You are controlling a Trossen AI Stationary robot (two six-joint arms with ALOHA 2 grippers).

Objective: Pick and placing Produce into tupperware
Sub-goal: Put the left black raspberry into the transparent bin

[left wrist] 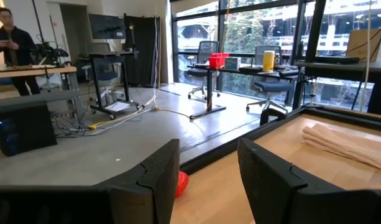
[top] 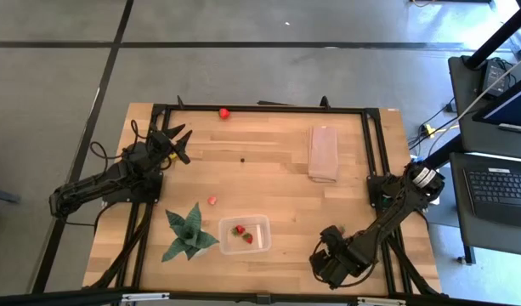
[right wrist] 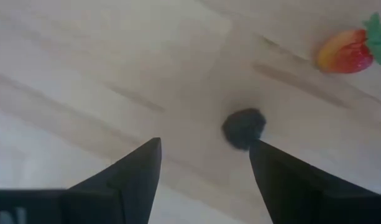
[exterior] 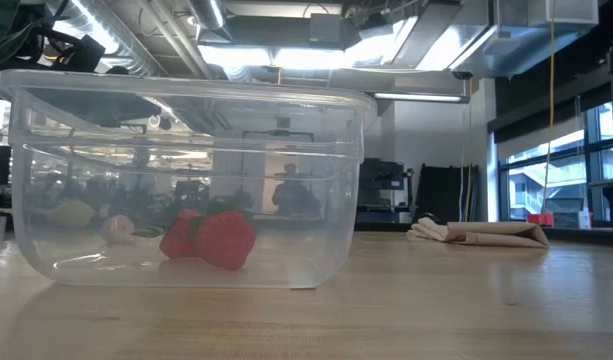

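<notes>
Counter: wooden top with a black frame; both arms sit at its edges.
Tupperware: clear box in the lower centre of the high view, just right of the green plant.
Produce in box: two red strawberries lie inside; the low view also shows a yellow piece and a pale one, though whether these lie in the box or behind it cannot be told.
Produce outside: a red piece at the upper edge of the counter, a small strawberry just above the plant, a dark berry mid-counter.
Left hand: upper left of the high view, fingers spread and holding nothing; its wrist view shows the red piece between and beyond the fingers.
Right hand: fingers spread, empty. The high view places that arm folded low at the lower right of the counter; its wrist view looks down on a dark berry and a strawberry.
Cloth: folded, upper right of the counter, well apart from the box.
Risk, left: the red piece sits at the frame rail; a closing finger could nudge it off the counter.
Risk, right: the berry is round and small; an off-centre pinch could squirt it away.
Risk, placing: a low approach could strike the box wall and shove the light box into the plant.
</notes>
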